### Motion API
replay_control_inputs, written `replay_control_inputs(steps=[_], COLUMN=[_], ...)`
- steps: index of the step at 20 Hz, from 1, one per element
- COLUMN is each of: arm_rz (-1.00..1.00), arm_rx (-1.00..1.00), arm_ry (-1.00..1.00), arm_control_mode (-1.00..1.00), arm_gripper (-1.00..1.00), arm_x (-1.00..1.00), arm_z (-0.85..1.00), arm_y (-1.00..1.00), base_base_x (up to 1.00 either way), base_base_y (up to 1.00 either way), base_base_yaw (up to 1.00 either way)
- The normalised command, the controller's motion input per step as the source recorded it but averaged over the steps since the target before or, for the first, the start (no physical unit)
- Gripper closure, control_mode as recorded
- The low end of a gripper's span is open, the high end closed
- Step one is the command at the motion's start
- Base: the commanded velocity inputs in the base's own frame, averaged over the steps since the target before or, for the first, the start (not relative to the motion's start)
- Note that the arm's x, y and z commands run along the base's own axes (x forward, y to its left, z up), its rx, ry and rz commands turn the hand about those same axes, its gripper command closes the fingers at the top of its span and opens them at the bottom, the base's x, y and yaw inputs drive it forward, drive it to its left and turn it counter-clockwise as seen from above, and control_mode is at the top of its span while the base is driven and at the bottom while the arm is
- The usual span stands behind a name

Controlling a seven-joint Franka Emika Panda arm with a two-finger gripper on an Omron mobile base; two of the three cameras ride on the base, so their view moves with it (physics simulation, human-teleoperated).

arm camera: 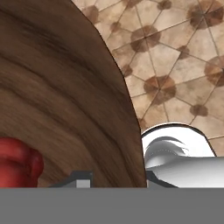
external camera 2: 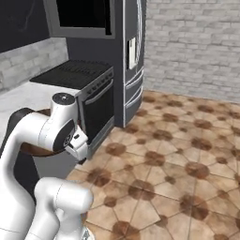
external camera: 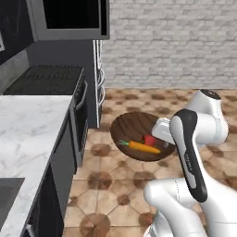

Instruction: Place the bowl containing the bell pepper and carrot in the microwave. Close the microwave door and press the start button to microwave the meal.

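The dark brown wood-grain bowl hangs tilted above the tiled floor, beside the counter's end. My gripper is shut on its right rim. The orange carrot lies in the bowl's low side. The red bell pepper sits just above the carrot. In the hand view the bowl's inner wall is very close, with the bell pepper at the lower left and one finger against the wood. The grey-framed microwave with its dark window hangs above the stove. I cannot tell how the microwave door stands.
A black stove with an oven stands under the microwave, left of the bowl. The marble counter runs along the left, with a sink corner. A steel fridge stands past the stove. Open tiled floor lies to the right.
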Motion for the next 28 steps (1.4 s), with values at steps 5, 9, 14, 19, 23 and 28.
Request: replay_control_inputs(steps=[5,9,14,19,23,28], arm_rz=[0.00,0.00,0.00,0.00,0.00,0.00], arm_rx=[0.00,0.00,0.00,0.00,0.00,0.00], arm_ry=[0.00,0.00,0.00,0.00,0.00,0.00], arm_control_mode=[1.00,1.00,1.00,1.00,1.00,1.00], arm_gripper=[1.00,1.00,1.00,1.00,1.00,1.00], arm_x=[0.00,0.00,0.00,0.00,0.00,0.00], arm_z=[0.00,0.00,0.00,0.00,0.00,0.00], arm_y=[0.00,0.00,0.00,0.00,0.00,0.00], base_base_x=[0.70,0.68,0.65,0.53,0.59,0.61], base_base_y=[-0.64,-0.67,-0.68,-0.55,-0.56,-0.66], base_base_yaw=[-0.30,-0.23,-0.09,0.12,0.37,0.49])
